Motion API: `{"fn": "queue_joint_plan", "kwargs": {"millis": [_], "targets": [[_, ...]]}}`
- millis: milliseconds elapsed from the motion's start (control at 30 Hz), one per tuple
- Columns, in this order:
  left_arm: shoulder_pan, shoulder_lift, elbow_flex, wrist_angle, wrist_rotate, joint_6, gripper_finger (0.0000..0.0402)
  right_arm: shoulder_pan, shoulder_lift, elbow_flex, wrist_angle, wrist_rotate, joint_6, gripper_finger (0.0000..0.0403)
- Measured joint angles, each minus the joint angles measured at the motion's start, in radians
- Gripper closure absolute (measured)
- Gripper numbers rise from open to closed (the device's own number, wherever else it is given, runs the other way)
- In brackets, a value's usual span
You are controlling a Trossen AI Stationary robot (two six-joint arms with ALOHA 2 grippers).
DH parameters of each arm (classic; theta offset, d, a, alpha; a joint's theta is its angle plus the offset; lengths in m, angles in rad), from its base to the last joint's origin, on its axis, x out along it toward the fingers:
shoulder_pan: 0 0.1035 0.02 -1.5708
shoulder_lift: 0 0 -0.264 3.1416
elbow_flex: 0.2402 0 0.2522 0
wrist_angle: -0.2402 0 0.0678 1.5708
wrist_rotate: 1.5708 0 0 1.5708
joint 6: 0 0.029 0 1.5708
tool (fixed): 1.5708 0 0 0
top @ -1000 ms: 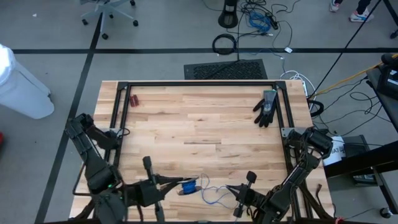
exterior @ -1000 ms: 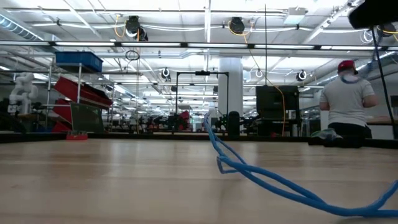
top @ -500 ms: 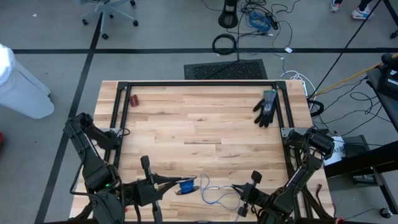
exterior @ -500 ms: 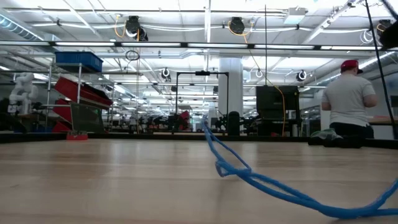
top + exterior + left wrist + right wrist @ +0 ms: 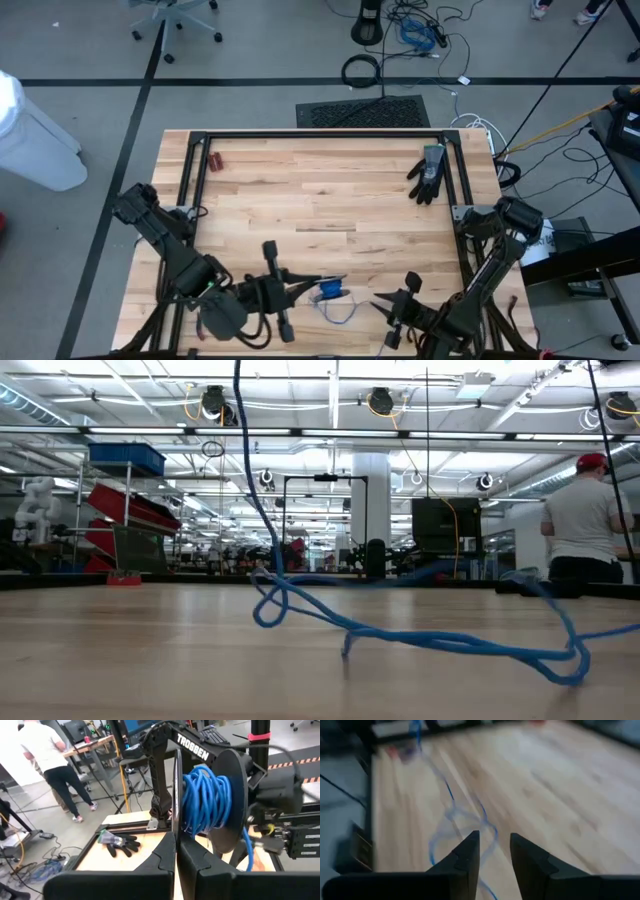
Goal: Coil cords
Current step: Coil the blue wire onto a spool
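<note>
From above, the left gripper [image 5: 318, 284] sits over the near edge of the wooden table [image 5: 320, 190], clenched, with the bright blue spool of cord [image 5: 330, 293] right at its tips; whether it actually pinches the cord cannot be told here. The rest of the cord trails in thin loops toward the right gripper [image 5: 381, 300], which lies just beside it with its fingers parted, gripping nothing. A black glove [image 5: 426, 174] lies near the far right corner, well apart. At table height, the cord [image 5: 400, 638] rises steeply out of the top of the picture, loops once — then runs low across the wood. The left wrist view shows its fingers [image 5: 165, 862] pressed together, a spool of blue cable [image 5: 205, 802] behind them and the glove [image 5: 119, 843] beyond. In the right wrist view the fingers [image 5: 465, 857] stand apart over the cord's loops [image 5: 452, 820].
</note>
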Motion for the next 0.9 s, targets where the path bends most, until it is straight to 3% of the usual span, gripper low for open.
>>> {"fn": "queue_joint_plan", "kwargs": {"millis": [167,267,633,900], "targets": [[0.033,0.004,0.000,0.005,0.059,-0.021,0.0395,0.022,0.005,0.000,0.202,0.223,-0.194,0.0305],[0.047,0.009,0.000,0.001,0.089,-0.028,0.0395,0.008,0.007,0.000,0.312,0.272,-0.320,0.0305],[0.067,0.007,0.000,0.003,0.124,-0.029,0.0395,-0.121,0.008,0.000,0.704,0.046,-0.853,0.0305],[0.067,0.007,0.000,0.002,0.126,-0.029,0.0395,-0.200,0.008,0.000,0.778,-0.046,-0.940,0.0305]]}}
